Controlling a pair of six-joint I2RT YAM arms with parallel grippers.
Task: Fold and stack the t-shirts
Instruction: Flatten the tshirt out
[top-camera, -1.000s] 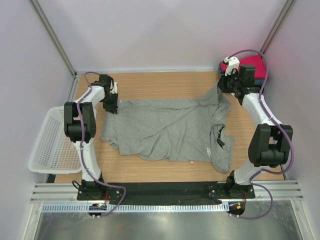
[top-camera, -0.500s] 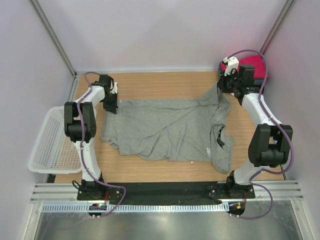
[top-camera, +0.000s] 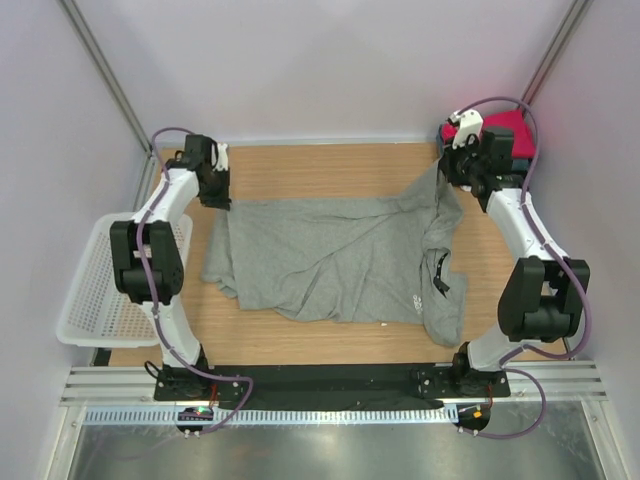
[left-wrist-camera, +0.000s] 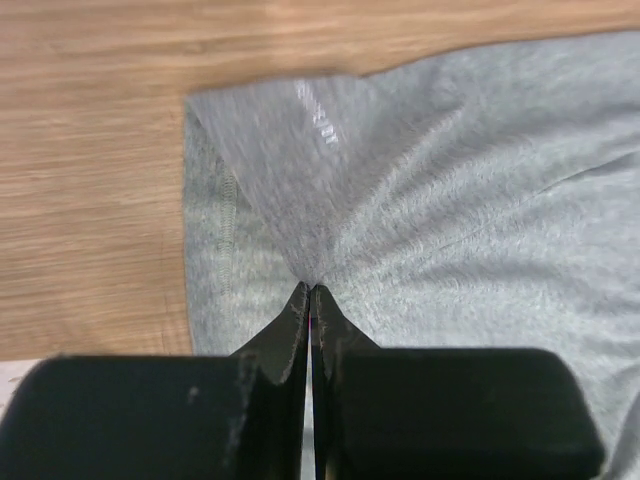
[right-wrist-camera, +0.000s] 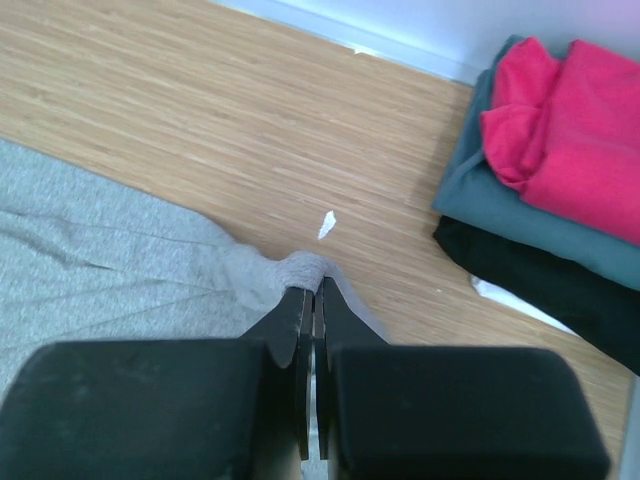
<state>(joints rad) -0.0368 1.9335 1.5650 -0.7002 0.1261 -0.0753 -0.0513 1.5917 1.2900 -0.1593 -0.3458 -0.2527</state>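
The heather-grey t-shirt (top-camera: 340, 262) lies rumpled across the middle of the table, collar (top-camera: 441, 272) toward the right. At its back-left corner my left gripper (top-camera: 216, 194) is shut on a pinch of the fabric; the left wrist view shows the cloth (left-wrist-camera: 420, 200) drawn up into the closed tips (left-wrist-camera: 310, 290). My right gripper (top-camera: 447, 176) is shut on the shirt's back-right corner, where grey fabric (right-wrist-camera: 120, 270) bunches over the tips (right-wrist-camera: 313, 285). A folded stack sits in the back-right corner: magenta-red shirt (right-wrist-camera: 575, 130) on top, slate-blue (right-wrist-camera: 500, 205) beneath, black (right-wrist-camera: 545, 290) at the bottom.
A white mesh basket (top-camera: 88, 290) hangs off the table's left edge beside the left arm. A small white scrap (right-wrist-camera: 326, 225) lies on the wood just beyond the right gripper. Walls close in the table at the back and on both sides.
The left gripper has closed on the shirt's back-left corner and moved up with it. The right gripper kept its grip and barely shifted.
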